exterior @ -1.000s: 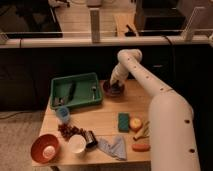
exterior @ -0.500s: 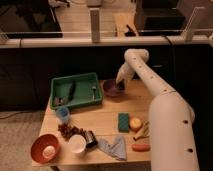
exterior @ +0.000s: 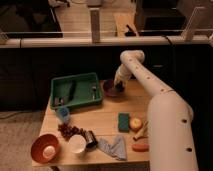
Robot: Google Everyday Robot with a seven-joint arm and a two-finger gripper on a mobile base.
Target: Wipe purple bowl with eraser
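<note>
The purple bowl (exterior: 109,88) is small, round and dark maroon. It stands at the back of the wooden table, just right of the green tray. My gripper (exterior: 119,85) points down at the end of the white arm, over the bowl's right rim. A small dark shape (exterior: 120,89) at the gripper's tip looks like the eraser, pressed against the inside of that rim. I cannot tell how it is held.
The green tray (exterior: 75,100) holds a dark handled tool (exterior: 70,90). At the front are an orange bowl (exterior: 37,145), a white cup (exterior: 77,143), a dark can (exterior: 91,139), grapes (exterior: 69,131), a blue cup (exterior: 63,114) and a grey cloth (exterior: 114,146). A teal sponge (exterior: 123,122) and fruit (exterior: 136,124) lie beside my arm.
The gripper lifted up and to the right off the bowl, then came back down and left to the bowl's right rim. The bowl has stayed in place.
</note>
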